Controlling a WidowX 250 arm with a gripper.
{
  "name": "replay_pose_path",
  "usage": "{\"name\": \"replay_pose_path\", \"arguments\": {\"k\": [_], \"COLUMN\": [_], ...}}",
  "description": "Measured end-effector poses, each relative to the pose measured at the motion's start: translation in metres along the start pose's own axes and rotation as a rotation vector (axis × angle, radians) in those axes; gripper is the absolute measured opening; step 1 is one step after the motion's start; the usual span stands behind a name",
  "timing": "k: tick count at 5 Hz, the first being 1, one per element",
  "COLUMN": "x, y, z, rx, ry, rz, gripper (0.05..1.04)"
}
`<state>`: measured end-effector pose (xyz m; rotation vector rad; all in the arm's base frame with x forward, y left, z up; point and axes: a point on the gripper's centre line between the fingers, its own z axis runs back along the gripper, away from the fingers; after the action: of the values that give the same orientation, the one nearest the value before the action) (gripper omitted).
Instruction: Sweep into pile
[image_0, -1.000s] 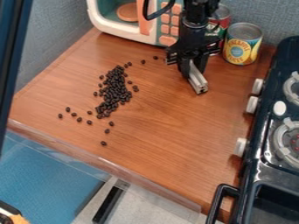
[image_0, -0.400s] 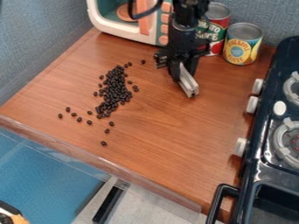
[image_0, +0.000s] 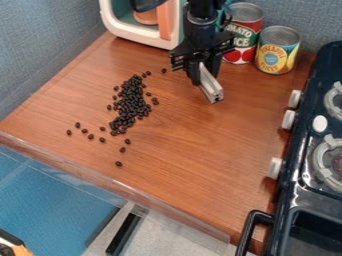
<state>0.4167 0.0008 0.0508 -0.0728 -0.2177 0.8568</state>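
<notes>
Beans (image_0: 131, 105) heaped loosely on desk (image_0: 194, 165), left of frame's centre; strays lie below and lower left. Pincer (image_0: 202, 79), upper centre, closed on pale bar (image_0: 212, 91), apart from heap. Two cans (image_0: 277, 50), upper right.

Bright, even light — soft shadows on counter (image_0: 200, 150) beside stove (image_0: 291, 195).

Black robot arm (image_0: 202, 17) entering at the top edge, end effector (image_0: 203, 75) (also black) hanging downward
</notes>
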Motion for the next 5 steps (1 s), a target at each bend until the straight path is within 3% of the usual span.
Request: {"name": "replay_pose_path", "arguments": {"k": [2,3,5], "x": [-0.006,-0.008,-0.002], "y": [-0.015,-0.020,-0.027], "z": [-0.001,-0.014,-0.023], "rx": [-0.017,0.018,0.034], "ry": [0.015,0.029,0.018], "rz": [-0.027,-0.029,-0.019], "gripper": [0.373,0.373,0.373]}}
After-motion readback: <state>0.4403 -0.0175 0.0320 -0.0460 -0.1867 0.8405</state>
